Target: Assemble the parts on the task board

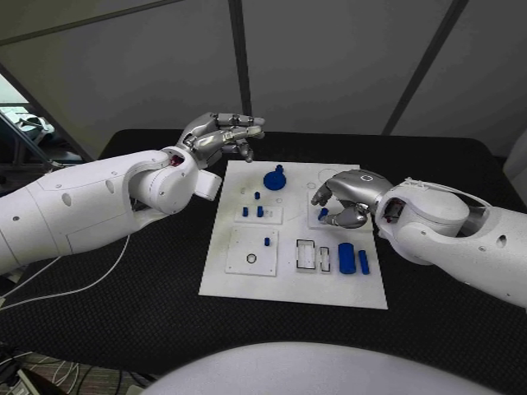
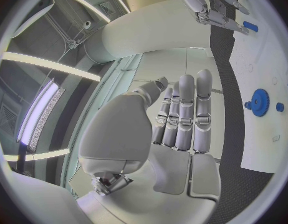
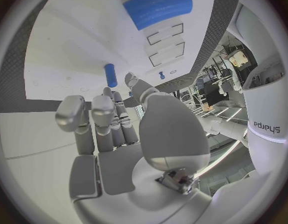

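I see my right hand [image 1: 347, 200] on the task board [image 1: 290, 284], fingers curled just beside an upright blue peg [image 1: 323, 213]; grip unclear. My left hand [image 1: 220, 137] hangs empty, fingers together, off the board's far corner.

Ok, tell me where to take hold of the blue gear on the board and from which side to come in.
Probably best to take the blue gear by its raised centre hub, coming straight down from above. It lies flat on the task board, so its toothed rim sits against the plate and gives the fingers little to get under. The left hand hovers nearest, holding nothing.
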